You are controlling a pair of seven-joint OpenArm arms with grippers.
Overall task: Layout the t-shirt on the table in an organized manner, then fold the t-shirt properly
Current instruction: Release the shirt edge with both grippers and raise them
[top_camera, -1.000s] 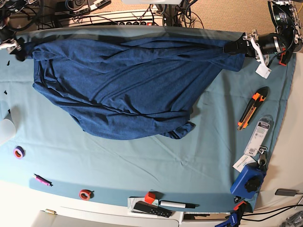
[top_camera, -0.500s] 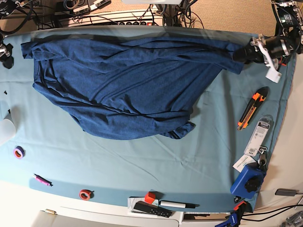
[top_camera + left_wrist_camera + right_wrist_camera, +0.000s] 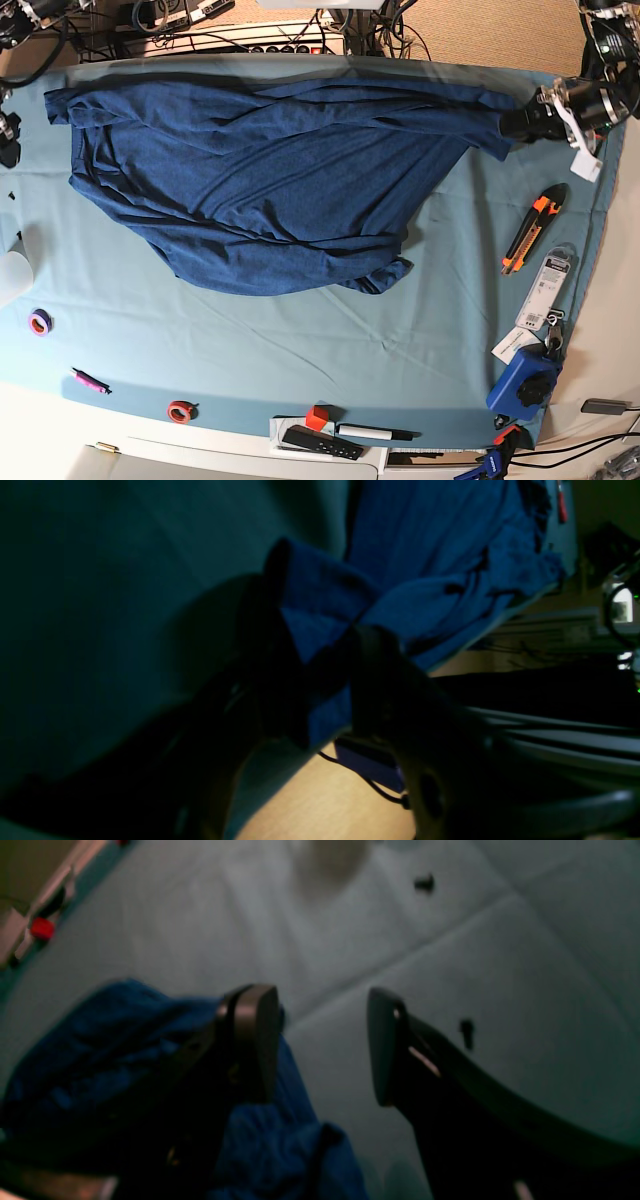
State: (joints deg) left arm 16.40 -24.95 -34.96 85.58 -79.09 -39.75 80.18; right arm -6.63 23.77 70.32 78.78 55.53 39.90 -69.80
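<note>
**A:** So, starting at the jaws: what has each gripper got?

**B:** The left gripper (image 3: 325, 680) is empty, part open above a bunched corner of the t-shirt (image 3: 270, 190). In the left wrist view, blue cloth shows through the gap between the two dark fingers. The right gripper (image 3: 322, 1040) has its jaws spread with nothing between them; one finger (image 3: 252, 1040) overlaps a rumpled blue edge in its wrist view, but only bare teal cover shows in the gap.

**A:** And the shirt itself?

**B:** It lies across the far half of the desk (image 3: 300, 340), drawn out in long folds toward the left gripper at the far corner. The nearer edge sags in a curve, with a small curled lump at its lowest point (a sleeve or hem, I cannot tell which).

**A:** How will it handle?

**B:** Soft, light and limp, I'd judge. It creases wherever it is dragged and should slide easily on the teal cover. Pulling from one corner only ropes it up, as those folds suggest.

**A:** Where would you take hold?

**B:** At two opposite corners or the shoulder seams, gripping hem rather than loose middle, so tension spreads it flat. I'd keep it away from the orange utility knife (image 3: 532, 228) and the blue tool (image 3: 524, 381) along that side.
</note>
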